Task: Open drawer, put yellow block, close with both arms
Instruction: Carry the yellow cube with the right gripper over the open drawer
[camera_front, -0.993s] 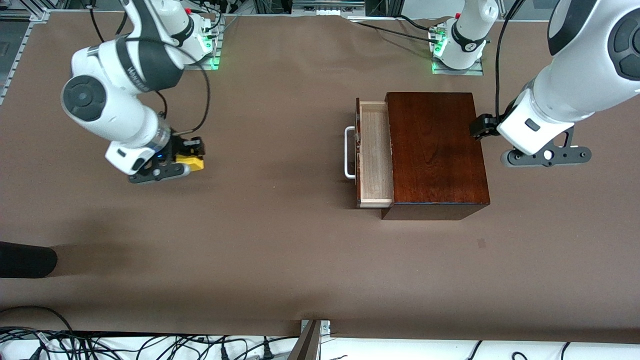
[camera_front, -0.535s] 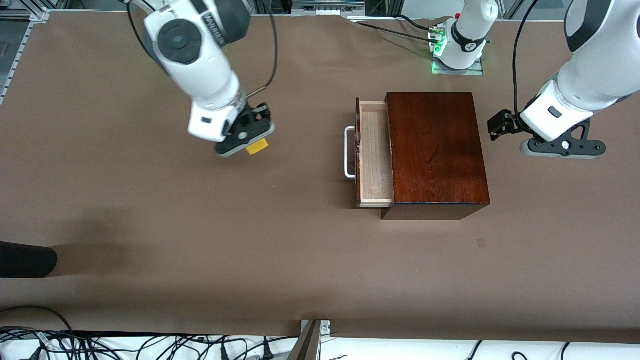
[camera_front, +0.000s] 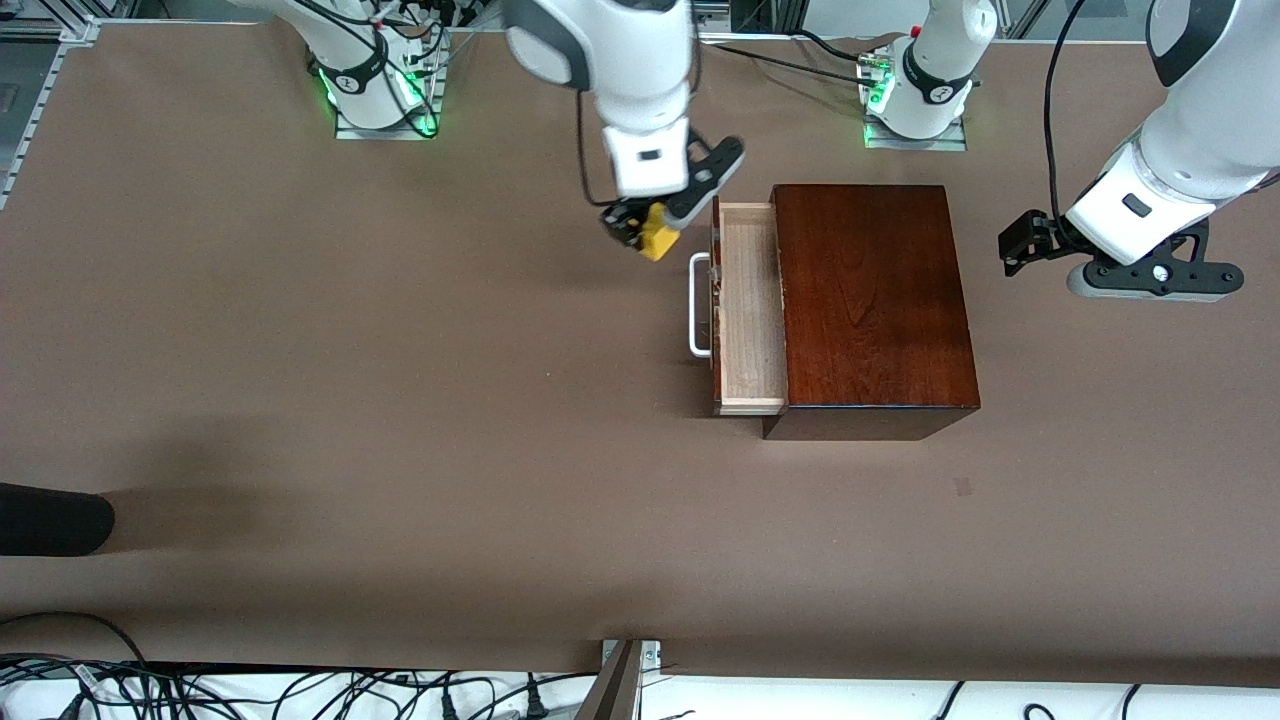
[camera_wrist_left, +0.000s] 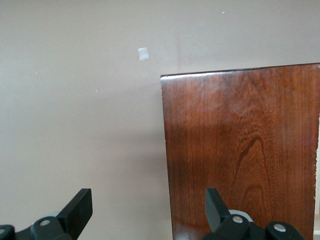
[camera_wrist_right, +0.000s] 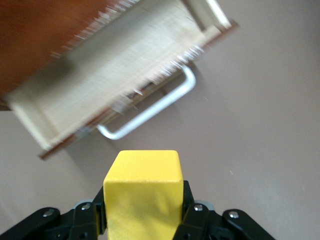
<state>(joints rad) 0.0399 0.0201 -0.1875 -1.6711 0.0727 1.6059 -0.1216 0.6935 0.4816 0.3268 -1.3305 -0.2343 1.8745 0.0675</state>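
Observation:
The dark reddish-brown wooden box (camera_front: 870, 300) stands toward the left arm's end of the table. Its drawer (camera_front: 748, 305) is pulled out, pale wood lining showing, with the white bar handle (camera_front: 697, 305) in front. My right gripper (camera_front: 650, 232) is shut on the yellow block (camera_front: 655, 238) and holds it in the air over the table, just beside the drawer's front corner. In the right wrist view the yellow block (camera_wrist_right: 142, 192) sits between the fingers, with the drawer (camera_wrist_right: 115, 80) and handle (camera_wrist_right: 150, 112) below. My left gripper (camera_wrist_left: 145, 212) is open over the box's edge (camera_wrist_left: 245, 150).
A dark object (camera_front: 50, 520) lies at the table's edge at the right arm's end. A small pale mark (camera_front: 962, 487) is on the brown table cover nearer the camera than the box. Cables run along the near edge.
My right gripper has carried the yellow block across the table toward the drawer, from the right arm's end to just beside the drawer front. My left gripper has drifted a little away from the box.

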